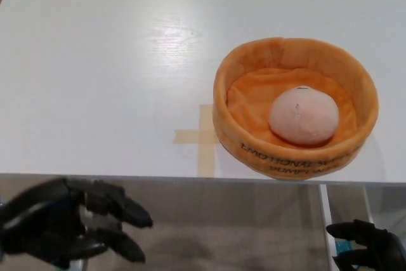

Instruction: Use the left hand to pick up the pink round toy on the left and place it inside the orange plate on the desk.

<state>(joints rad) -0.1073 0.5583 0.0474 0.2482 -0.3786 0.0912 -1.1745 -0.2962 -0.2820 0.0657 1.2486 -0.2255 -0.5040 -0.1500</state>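
The black left hand (pixel 70 220) hangs below the near edge of the white desk (pixel 114 80), at the near left, its thumb and two thick fingers spread apart and holding nothing. At the near right corner, the black right hand (pixel 368 249) shows only in part; its grasp is open. On the desk's right side sits the soft orange fabric plate (pixel 295 106) with a raised rim. The pink round plush toy (pixel 303 116) rests inside it, right of centre. A beige tape cross (pixel 200 136) lies just left of the plate.

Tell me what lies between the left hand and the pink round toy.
In the head view: bare white table, a tape cross, then the orange plate wall. Left hand; toy.
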